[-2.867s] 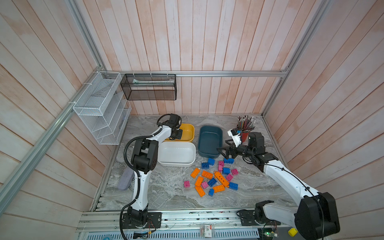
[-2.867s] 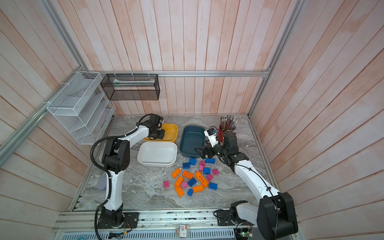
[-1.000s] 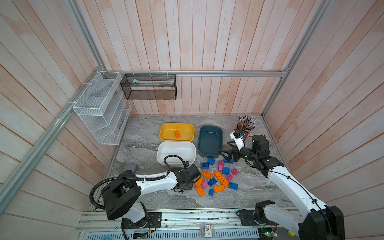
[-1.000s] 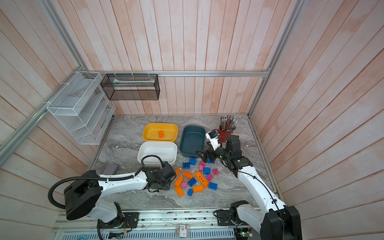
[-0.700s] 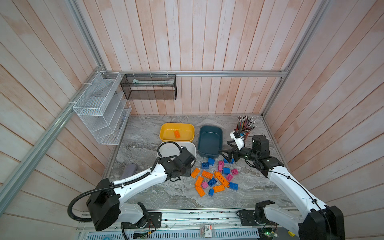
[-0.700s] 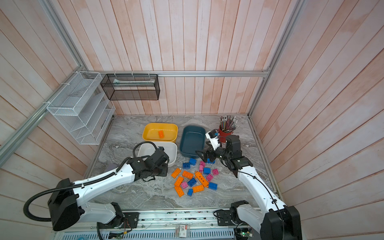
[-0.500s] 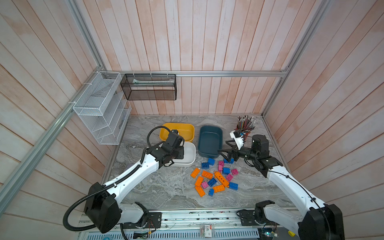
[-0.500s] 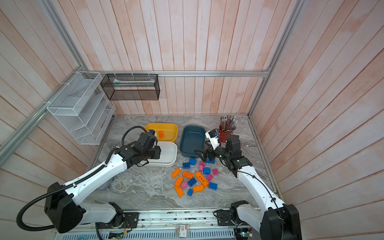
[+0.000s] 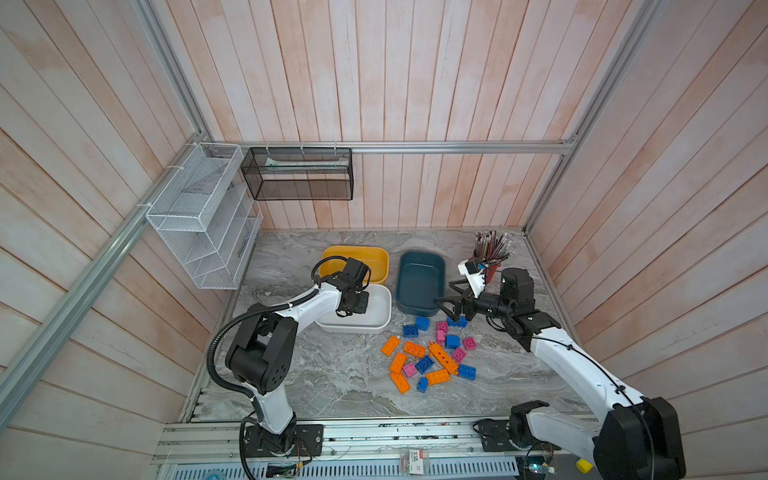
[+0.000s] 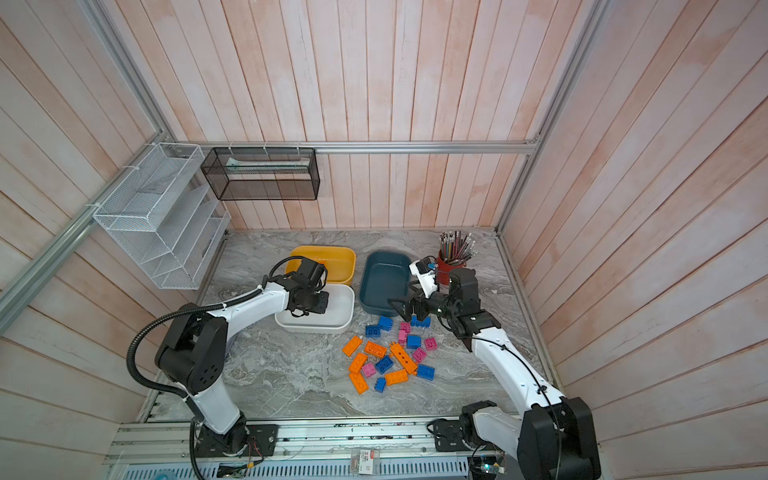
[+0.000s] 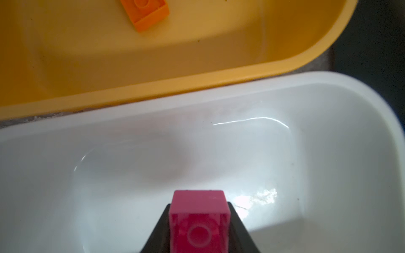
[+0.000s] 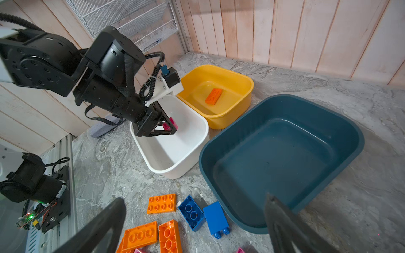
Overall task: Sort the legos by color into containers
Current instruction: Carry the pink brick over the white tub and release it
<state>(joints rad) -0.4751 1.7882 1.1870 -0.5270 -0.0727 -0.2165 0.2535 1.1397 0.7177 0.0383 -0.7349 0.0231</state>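
Since a second ago my left arm has swung up from the pile of legos (image 9: 432, 355) on the marble tabletop (image 9: 332, 374) and back toward the tubs. The left gripper (image 9: 352, 305) now hangs over the white tub (image 9: 365, 326). My right arm has barely shifted.

The left gripper's jaws are clamped on a pink brick (image 11: 198, 219), a small square one pinched by two opposite sides. Its hollow underside faces the left wrist camera. From the right wrist camera I see it between the black fingers (image 12: 153, 131), above the white tub's floor and inside the line of its rim. As far as I can tell it is clear of the plastic.

Just behind the white tub, rims nearly touching, stands the yellow tub (image 9: 357, 251), with one oblong orange brick (image 12: 214, 96) lying flat on its floor.

The right gripper (image 9: 445, 296) hovers with its jaws spread as wide as they go, gripping nothing. It is over the near corner of the teal tub (image 9: 419, 266) and the far edge of the pile. Two bright blue bricks (image 12: 191, 212) lie on the table below the gap between its fingers, just beside the teal tub's wall, with a flat orange plate (image 12: 161, 203) next to them.

The remaining orange, blue and pink legos lie scattered in front of the white and teal tubs, well apart from the left gripper.
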